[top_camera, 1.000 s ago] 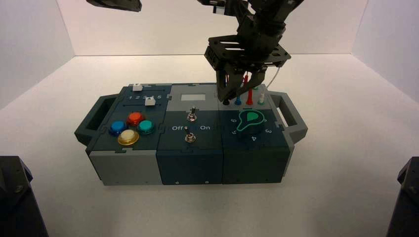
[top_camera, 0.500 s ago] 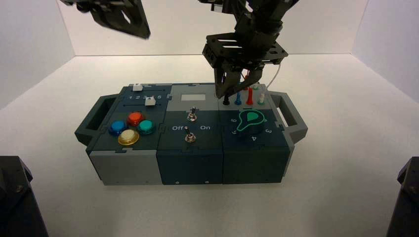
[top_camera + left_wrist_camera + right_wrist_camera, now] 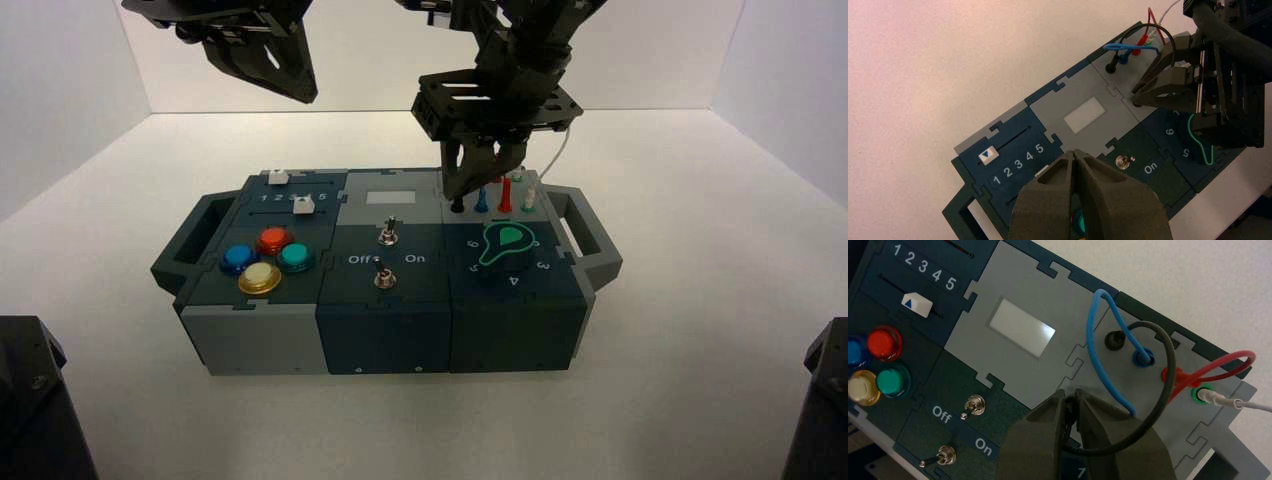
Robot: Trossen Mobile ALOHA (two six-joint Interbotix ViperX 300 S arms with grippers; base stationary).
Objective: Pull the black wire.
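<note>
The right gripper [image 3: 478, 180] is clamped on the black wire [image 3: 1158, 385] at the box's [image 3: 385, 330] back right corner, with the blue wire [image 3: 1096, 350] and red wire [image 3: 1218, 365] looping close beside it. One black plug [image 3: 1114, 340] sits in its socket. The left gripper [image 3: 1075, 156] hangs closed and empty above the sliders.

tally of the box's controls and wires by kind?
buttons: 4
sliders: 2
toggle switches: 2
knob: 1
wires: 4 (black wire, blue wire, red wire, white wire)
Total: 13
</note>
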